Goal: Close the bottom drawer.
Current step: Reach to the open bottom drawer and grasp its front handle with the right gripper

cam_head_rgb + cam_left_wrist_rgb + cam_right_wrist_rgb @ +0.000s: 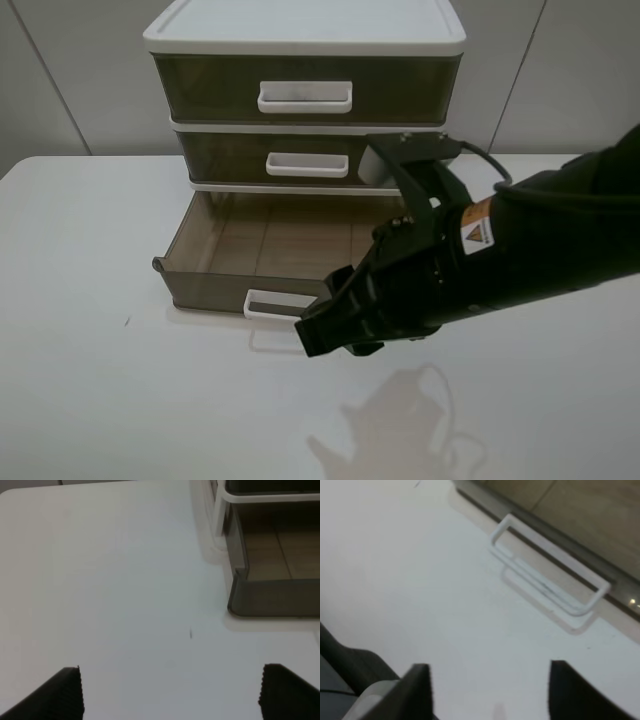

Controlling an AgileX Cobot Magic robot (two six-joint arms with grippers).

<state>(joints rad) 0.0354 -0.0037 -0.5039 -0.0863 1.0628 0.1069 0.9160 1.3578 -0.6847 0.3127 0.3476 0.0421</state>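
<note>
The bottom drawer (pixel 205 285) is smoky brown plastic and stands pulled far out of the white-framed unit (pixel 300 35), empty inside. Its white loop handle (pixel 272 302) sits on the front. My right gripper (pixel 325 335) hovers just in front of the drawer, right of the handle, fingers apart and empty. The right wrist view shows the handle (pixel 547 575) ahead of the open fingers (pixel 417 685). The left wrist view shows the drawer's front left corner (pixel 270 597) and my open left gripper (pixel 170 692) over bare table. The left arm is out of the exterior view.
Two matching drawers (pixel 305 95) above are shut. The white table (pixel 90 380) spreads left of and in front of the unit. My right arm (pixel 540 250) reaches in from the right edge and covers the drawer's right front corner.
</note>
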